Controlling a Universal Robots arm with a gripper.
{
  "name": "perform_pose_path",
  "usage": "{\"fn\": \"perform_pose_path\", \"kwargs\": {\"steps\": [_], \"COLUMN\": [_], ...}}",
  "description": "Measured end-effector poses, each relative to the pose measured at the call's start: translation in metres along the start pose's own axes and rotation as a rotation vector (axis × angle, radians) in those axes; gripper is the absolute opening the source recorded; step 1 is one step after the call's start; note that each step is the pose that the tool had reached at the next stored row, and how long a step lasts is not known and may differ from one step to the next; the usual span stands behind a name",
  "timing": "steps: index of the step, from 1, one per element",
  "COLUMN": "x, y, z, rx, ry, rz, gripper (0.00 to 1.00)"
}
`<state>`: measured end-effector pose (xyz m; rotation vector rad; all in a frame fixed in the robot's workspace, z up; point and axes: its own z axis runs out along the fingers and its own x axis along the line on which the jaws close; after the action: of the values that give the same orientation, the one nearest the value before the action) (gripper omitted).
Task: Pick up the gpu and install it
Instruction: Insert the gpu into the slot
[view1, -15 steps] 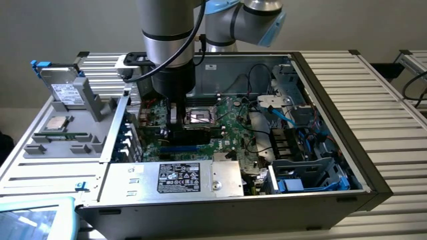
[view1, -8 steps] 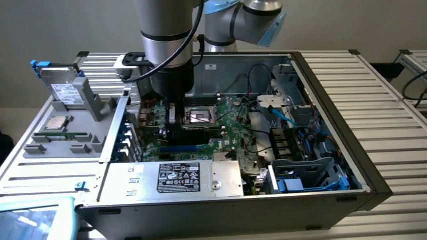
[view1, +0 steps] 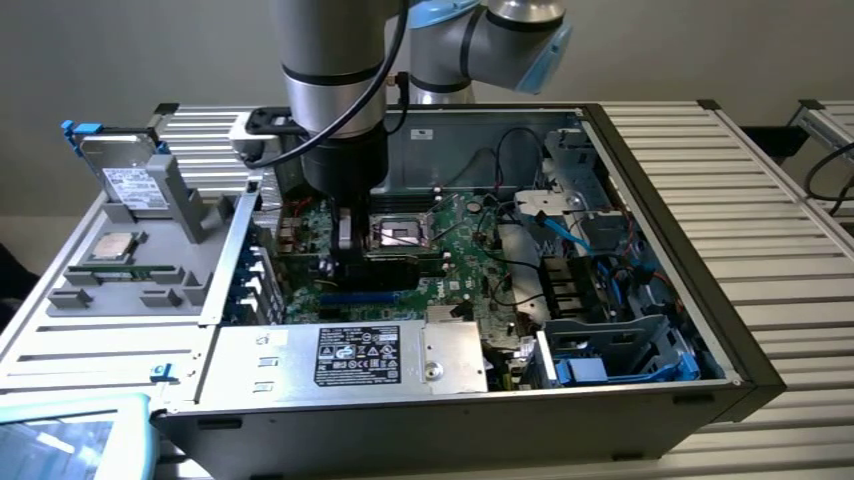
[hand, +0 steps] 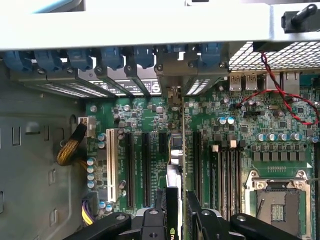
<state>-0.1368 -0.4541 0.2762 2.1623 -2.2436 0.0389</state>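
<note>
Green motherboard (hand: 150, 115) bearing black slots (hand: 145, 165) and one white slot (hand: 111, 165); blue clips (hand: 107, 56) along the grey case's (hand: 30, 165) edge; twisted red-and-black wire (hand: 270, 91); black-shrouded gpu (hand: 174, 200).

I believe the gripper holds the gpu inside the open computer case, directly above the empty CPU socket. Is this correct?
Not quite. The gripper does hold the gpu inside the open computer case, but above the black expansion slots, not the empty CPU socket, which lies off to one side. The wrist view shows it.
</note>
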Motion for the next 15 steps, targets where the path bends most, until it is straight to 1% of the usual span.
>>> {"fn": "perform_pose_path", "kwargs": {"steps": [7,15], "x": [-0.0001,0.0000], "y": [0.0000,0.0004], "z": [0.0029,0.0039], "rx": [-0.0001,-0.0001], "ry": [-0.0010,-0.0025], "rz": [0.000,0.000], "gripper": [0.27,0.27]}}
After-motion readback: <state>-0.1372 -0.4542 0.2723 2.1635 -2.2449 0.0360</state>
